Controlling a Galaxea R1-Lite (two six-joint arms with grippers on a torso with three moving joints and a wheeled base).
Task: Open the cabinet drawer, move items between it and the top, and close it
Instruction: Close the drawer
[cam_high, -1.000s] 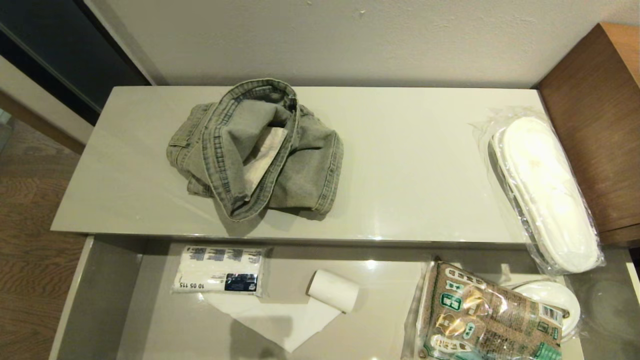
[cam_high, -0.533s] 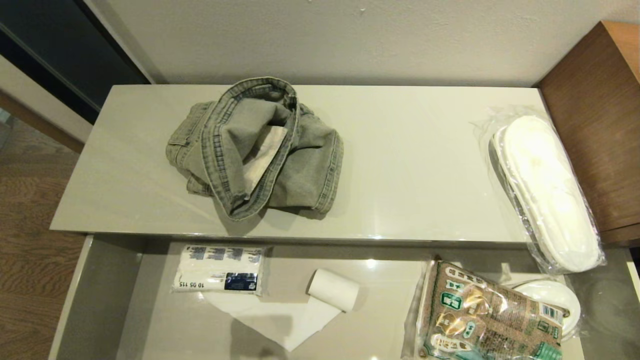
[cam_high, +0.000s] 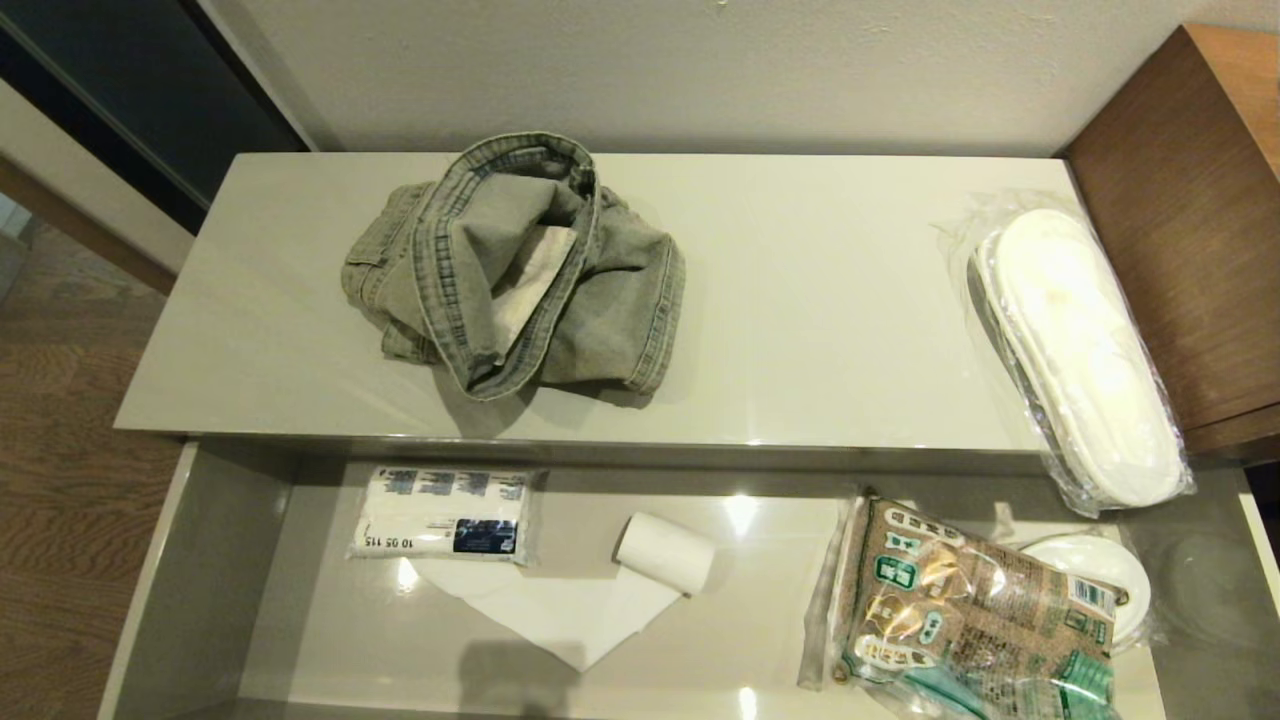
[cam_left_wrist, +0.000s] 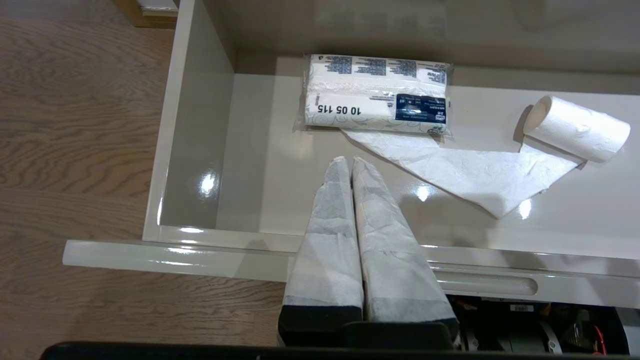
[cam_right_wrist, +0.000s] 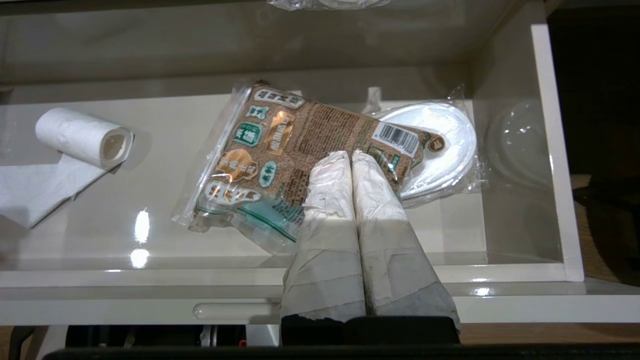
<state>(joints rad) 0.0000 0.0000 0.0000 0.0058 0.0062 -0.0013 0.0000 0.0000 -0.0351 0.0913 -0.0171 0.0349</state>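
The drawer of the cabinet stands pulled fully out. Both end effectors hang above its front edge with their taped fingers pressed together and nothing between them.

The left end effector points into the drawer's left part. Just beyond its tips lies a white tissue pack with dark print. A partly unrolled paper roll lies further toward the drawer's middle, its loose sheet trailing past the fingertips without touching them.

The right end effector points into the drawer's right part, its tips over a brown printed food bag; contact cannot be judged. The bag overlaps a wrapped white plate, which lies just beyond the tips toward the right wall.

Neither end effector appears in the head view. On the top, well beyond both, a faded grey-green denim garment lies crumpled left of centre. The wrapped white slippers lie at the far right end, beside the brown wooden unit, their near end overhanging the drawer.
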